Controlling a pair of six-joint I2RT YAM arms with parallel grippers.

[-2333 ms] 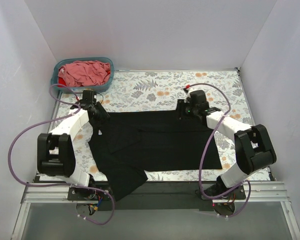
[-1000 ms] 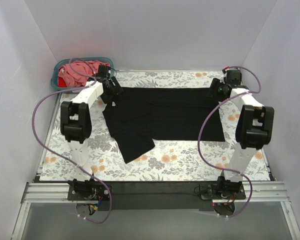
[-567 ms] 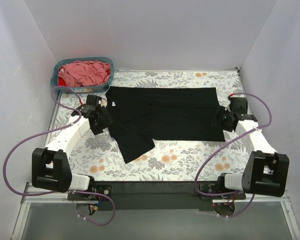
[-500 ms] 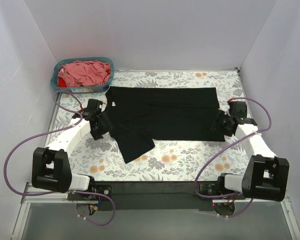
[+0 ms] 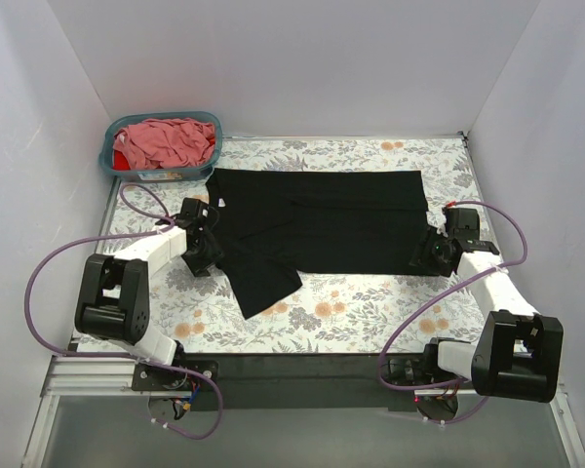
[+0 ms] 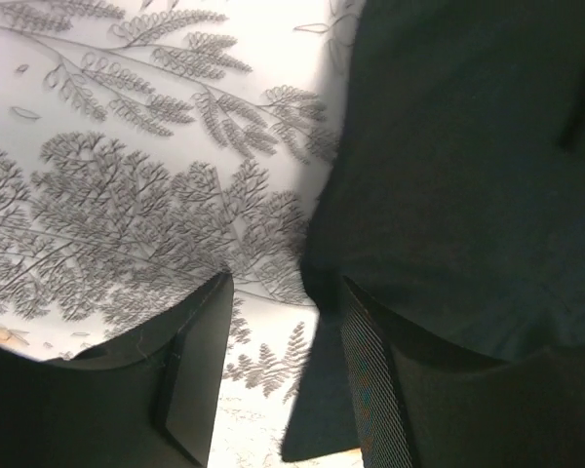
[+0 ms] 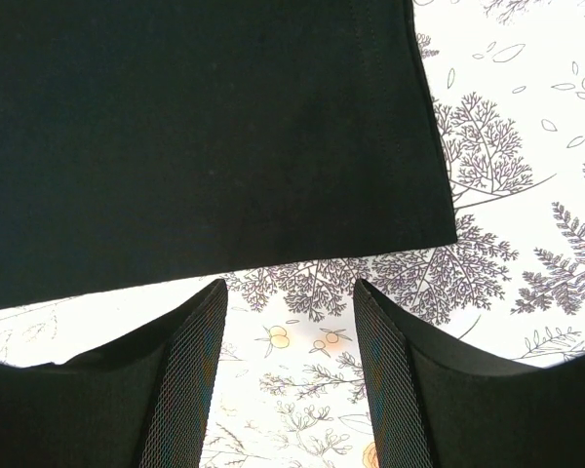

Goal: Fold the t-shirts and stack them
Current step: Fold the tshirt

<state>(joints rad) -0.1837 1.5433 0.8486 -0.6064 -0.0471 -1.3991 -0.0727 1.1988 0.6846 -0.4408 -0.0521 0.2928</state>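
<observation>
On the floral-print table [image 5: 370,312], a black short-sleeved shirt [image 5: 322,219] is spread pretty much flat across the far half, with one flap sticking out toward the near edge on its left side. In the far left corner a teal plastic basket [image 5: 105,156] is parked, just beyond the left arm, and it's stuffed with a crumpled dusty pink shirt [image 5: 171,141], plus a bit of red cloth [image 5: 121,156] peeking out at the left. The left gripper [image 6: 283,375] is held low at the black shirt's left edge, jaws apart, one finger over the cloth and the other over the print; actual contact can't be made out. The right gripper [image 7: 288,380] is spread wide too, nothing in it, just beside the shirt's near right hem corner.
</observation>
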